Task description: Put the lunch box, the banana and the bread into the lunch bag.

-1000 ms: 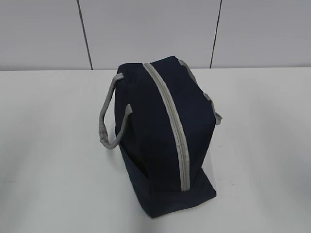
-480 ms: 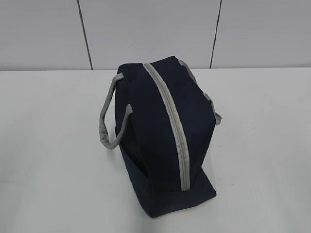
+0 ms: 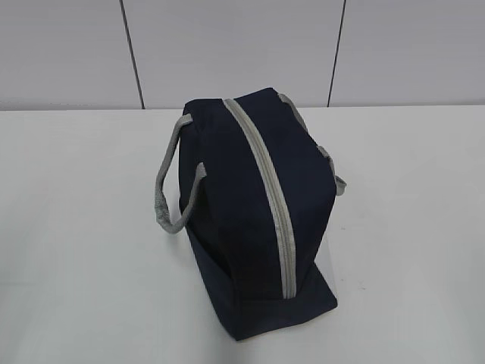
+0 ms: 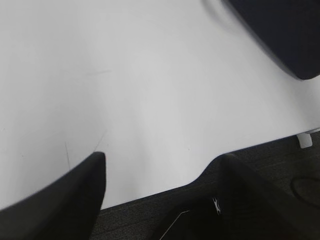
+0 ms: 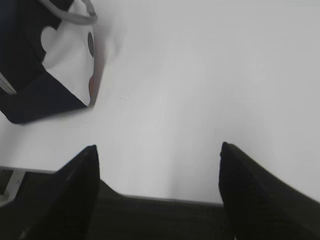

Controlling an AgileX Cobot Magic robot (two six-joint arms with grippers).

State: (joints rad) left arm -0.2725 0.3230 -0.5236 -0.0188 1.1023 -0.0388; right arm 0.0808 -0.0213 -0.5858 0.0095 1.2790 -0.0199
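Observation:
The navy-blue lunch bag [image 3: 258, 220] stands in the middle of the white table with its grey zipper [image 3: 267, 182] shut along the top and grey handles [image 3: 168, 189] hanging at the sides. A corner of it shows in the left wrist view [image 4: 285, 35], and its white side panel in the right wrist view [image 5: 70, 70]. My left gripper [image 4: 162, 160] is open and empty over the table's front edge. My right gripper [image 5: 157, 150] is open and empty, also at the front edge. The lunch box, banana and bread are out of view. Neither gripper shows in the exterior view.
The white table [image 3: 76, 227] runs to a grey panelled wall [image 3: 227, 45] at the back. Dark floor [image 4: 280, 165] lies beyond the table's front edge in both wrist views.

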